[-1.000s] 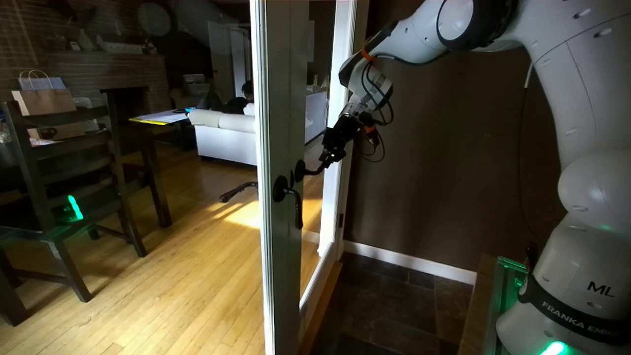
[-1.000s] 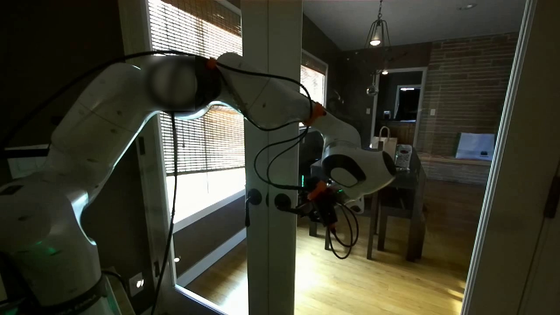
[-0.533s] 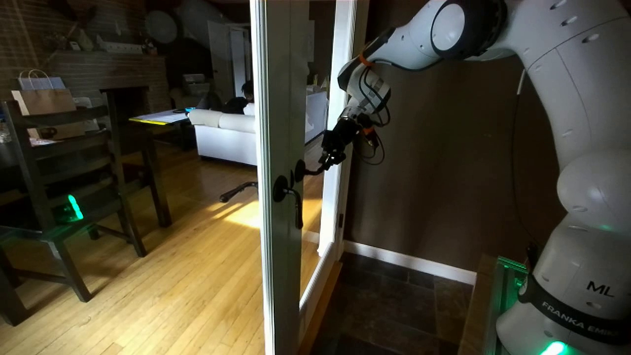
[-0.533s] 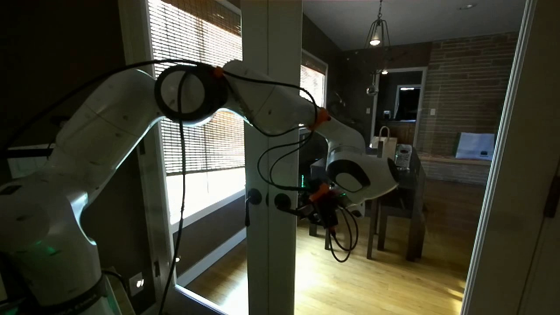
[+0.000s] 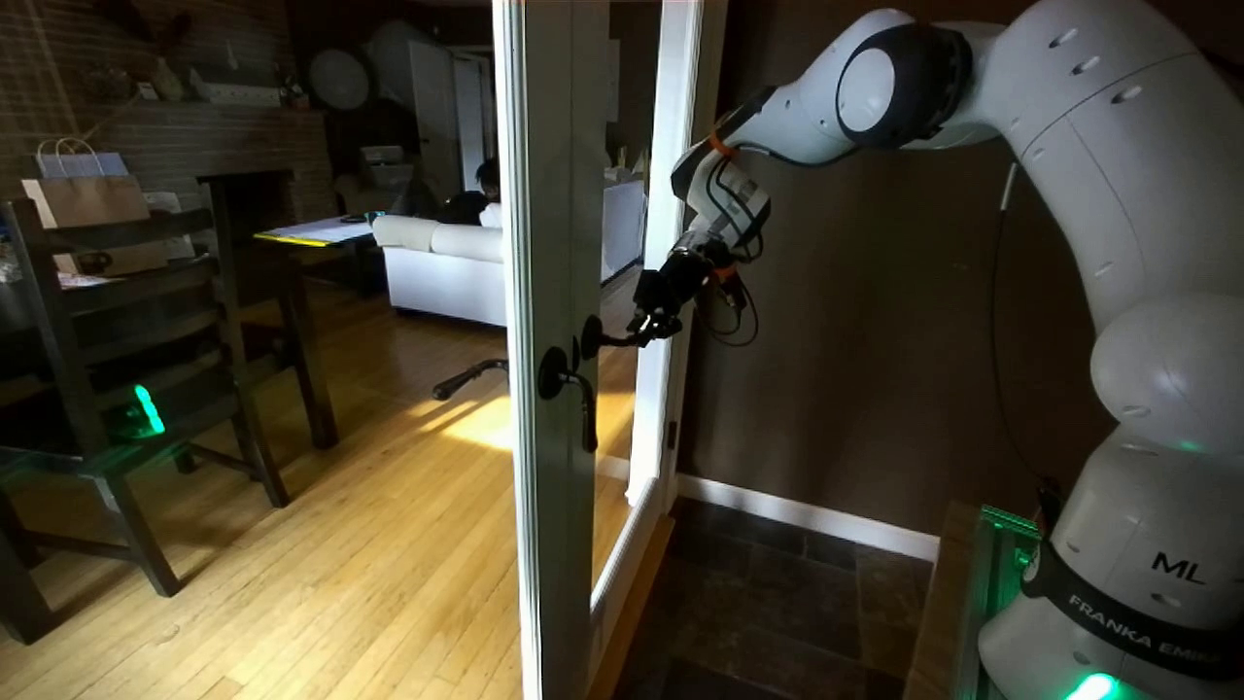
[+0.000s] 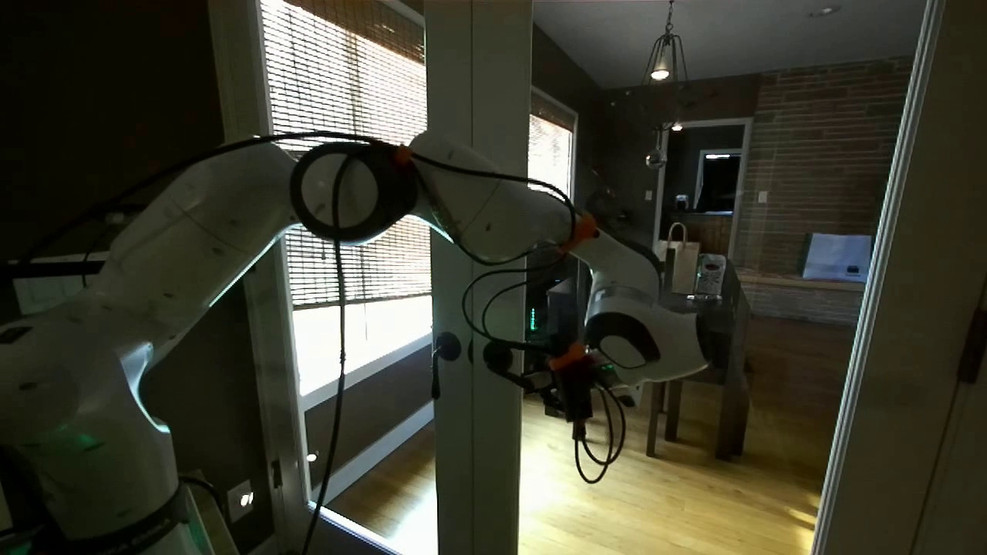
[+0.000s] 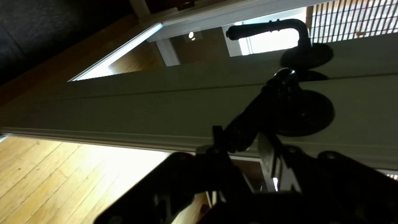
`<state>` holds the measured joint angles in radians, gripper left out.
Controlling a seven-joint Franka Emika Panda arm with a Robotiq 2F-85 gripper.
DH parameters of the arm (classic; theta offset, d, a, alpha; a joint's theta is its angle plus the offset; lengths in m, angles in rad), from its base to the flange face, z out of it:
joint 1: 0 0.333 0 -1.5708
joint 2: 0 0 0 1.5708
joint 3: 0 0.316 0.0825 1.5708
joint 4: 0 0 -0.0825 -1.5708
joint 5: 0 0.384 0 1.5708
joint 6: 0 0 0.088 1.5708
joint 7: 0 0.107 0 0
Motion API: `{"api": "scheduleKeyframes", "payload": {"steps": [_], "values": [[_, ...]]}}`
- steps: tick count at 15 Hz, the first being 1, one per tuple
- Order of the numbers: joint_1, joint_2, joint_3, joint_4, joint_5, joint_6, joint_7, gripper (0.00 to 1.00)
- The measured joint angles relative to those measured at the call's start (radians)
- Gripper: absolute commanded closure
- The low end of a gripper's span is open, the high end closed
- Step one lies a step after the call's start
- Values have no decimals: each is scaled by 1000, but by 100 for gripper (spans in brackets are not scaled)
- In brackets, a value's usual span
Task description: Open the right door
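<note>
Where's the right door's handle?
In the wrist view, the handle is just right of centre, below the other handle, its tip at the pincer.

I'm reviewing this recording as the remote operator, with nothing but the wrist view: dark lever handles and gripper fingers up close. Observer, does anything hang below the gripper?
Observer: Yes. An exterior view shows black cables looping down below the gripper.
Operator: That's out of my frame. What can be seen beyond the right door?
Observer: A paper bag, for one; it shows through that door in an exterior view.
Operator: And what about the arm's base?
Observer: A green light glows there, also in an exterior view.
</note>
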<state>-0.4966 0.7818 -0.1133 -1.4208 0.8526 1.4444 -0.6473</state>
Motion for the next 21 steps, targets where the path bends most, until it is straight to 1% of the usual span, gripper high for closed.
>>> {"api": "scheduleKeyframes", "payload": {"steps": [8, 13, 18, 20, 21], "values": [[-42, 120, 17, 25, 130, -69, 15, 92], [-47, 187, 22, 34, 186, -110, 28, 92], [-35, 253, 28, 69, 180, -157, 24, 92], [-2, 287, 30, 74, 145, -150, 7, 92], [20, 307, 30, 71, 104, -151, -13, 92]]}}
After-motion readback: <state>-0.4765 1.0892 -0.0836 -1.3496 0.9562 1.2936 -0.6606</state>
